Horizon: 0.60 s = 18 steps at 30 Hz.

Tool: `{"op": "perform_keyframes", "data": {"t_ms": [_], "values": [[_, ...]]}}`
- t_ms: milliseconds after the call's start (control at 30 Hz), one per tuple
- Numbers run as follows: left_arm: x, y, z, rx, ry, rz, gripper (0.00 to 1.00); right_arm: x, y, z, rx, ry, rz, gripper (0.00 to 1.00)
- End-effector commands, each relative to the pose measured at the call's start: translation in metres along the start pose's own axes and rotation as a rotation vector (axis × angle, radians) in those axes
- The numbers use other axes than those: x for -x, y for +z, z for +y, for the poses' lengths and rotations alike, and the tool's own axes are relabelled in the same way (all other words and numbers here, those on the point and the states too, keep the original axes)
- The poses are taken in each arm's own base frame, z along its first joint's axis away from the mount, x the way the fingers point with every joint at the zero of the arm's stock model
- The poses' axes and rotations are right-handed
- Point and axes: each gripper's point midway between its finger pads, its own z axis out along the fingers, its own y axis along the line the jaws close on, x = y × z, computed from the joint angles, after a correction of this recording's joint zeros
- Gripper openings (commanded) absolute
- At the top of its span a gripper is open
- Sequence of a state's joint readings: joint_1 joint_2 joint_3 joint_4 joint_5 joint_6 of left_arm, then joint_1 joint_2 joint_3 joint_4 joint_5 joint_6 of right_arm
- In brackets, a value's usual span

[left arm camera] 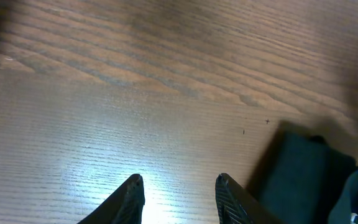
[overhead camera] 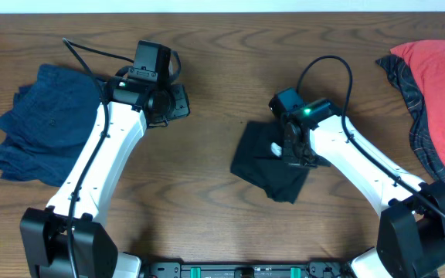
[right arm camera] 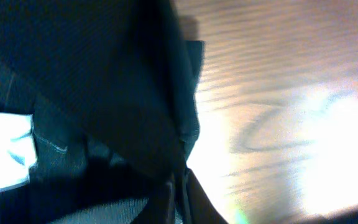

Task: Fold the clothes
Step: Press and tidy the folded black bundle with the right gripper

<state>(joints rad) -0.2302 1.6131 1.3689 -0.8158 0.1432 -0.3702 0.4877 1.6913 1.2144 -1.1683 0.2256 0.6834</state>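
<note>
A black shirt [overhead camera: 263,166] lies bunched and partly folded on the wooden table [overhead camera: 222,46], right of centre. My right gripper [overhead camera: 296,154] is raised over its right edge. In the right wrist view the right gripper [right arm camera: 182,186] is shut, with a fold of the black shirt [right arm camera: 104,74] pinched between its fingers; a white label [right arm camera: 5,152] shows at the left. My left gripper [overhead camera: 178,100] hovers over bare wood to the shirt's upper left. Seen from the left wrist, the left gripper [left arm camera: 179,180] is open and empty, with the black shirt [left arm camera: 300,174] off to its right.
A navy garment [overhead camera: 45,123] lies crumpled at the far left beside the left arm. At the far right edge a red garment [overhead camera: 439,85] lies over a dark plaid one [overhead camera: 409,100].
</note>
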Motion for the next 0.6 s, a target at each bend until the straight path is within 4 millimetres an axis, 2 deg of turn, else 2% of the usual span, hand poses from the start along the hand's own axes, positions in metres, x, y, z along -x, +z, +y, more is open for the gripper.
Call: {"op": "perform_keyframes", "data": {"t_ms": [0,33,233,367,467,567], "values": [[-0.005,0.002,0.003,0.003,-0.014,0.017,0.40,0.012,-0.003,-0.026,-0.107,0.143,-0.072,0.22],[-0.005,0.002,0.003,0.003,-0.014,0.018,0.40,0.012,-0.002,-0.026,-0.103,0.148,-0.066,0.29],[-0.007,0.002,0.001,0.004,-0.008,0.025,0.40,0.011,-0.006,-0.013,-0.038,0.082,-0.060,0.31],[-0.009,0.003,-0.001,0.002,0.003,0.027,0.40,0.019,-0.028,-0.005,0.059,0.088,-0.134,0.32],[-0.008,0.003,-0.001,0.005,0.003,0.024,0.40,0.029,-0.053,0.024,0.255,-0.069,-0.214,0.34],[-0.007,0.003,-0.001,0.003,0.003,0.019,0.40,0.027,-0.075,0.057,0.453,-0.221,-0.240,0.35]]}}
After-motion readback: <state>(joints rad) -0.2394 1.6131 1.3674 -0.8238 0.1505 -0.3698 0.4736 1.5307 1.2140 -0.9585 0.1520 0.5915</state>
